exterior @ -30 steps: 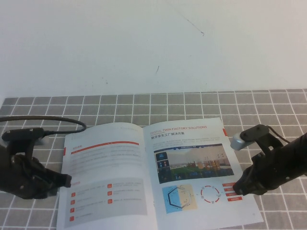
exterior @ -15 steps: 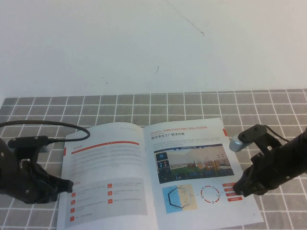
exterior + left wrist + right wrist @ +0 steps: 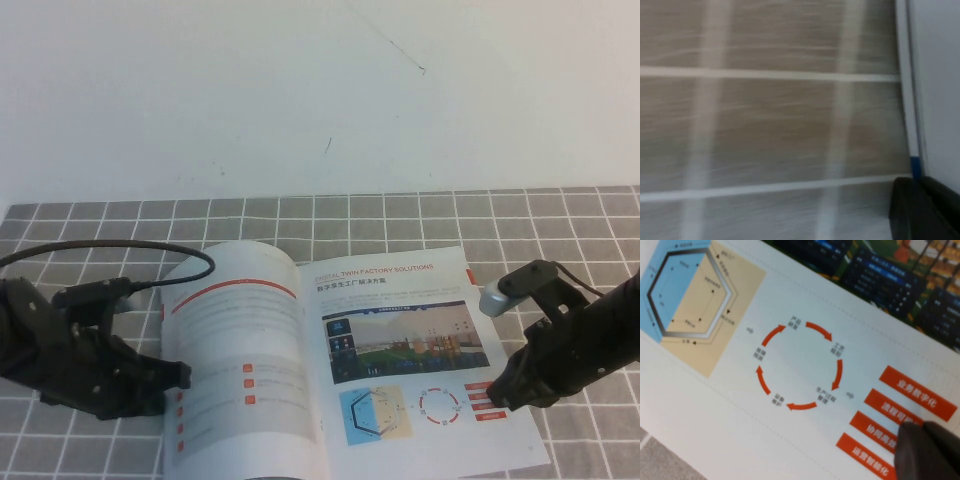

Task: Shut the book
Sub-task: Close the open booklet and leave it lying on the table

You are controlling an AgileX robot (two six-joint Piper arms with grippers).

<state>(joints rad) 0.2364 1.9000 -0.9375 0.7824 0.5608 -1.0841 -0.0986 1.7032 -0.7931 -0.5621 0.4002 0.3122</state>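
The open book (image 3: 400, 350) lies on the grid mat at the near middle. Its right page, with a photo and orange diagrams, lies flat. Its left page (image 3: 235, 350) is lifted and curls up towards the spine. My left gripper (image 3: 178, 375) is shut, low on the mat, with its tips against that page's outer edge. The left wrist view has the dark fingertips (image 3: 920, 205) under the white sheet (image 3: 940, 75). My right gripper (image 3: 492, 398) is shut and presses on the right page near its orange labels (image 3: 900, 405), the tips (image 3: 922, 442) resting on the paper.
The grey tiled mat (image 3: 380, 215) covers the near half of the table. Beyond it is a plain white surface (image 3: 300, 90). A black cable (image 3: 110, 250) loops from the left arm behind the book's left side.
My left gripper has slid right across the mat, pushing the left page's outer edge up and inward. The page went from flat to curled. The right arm has stayed put.
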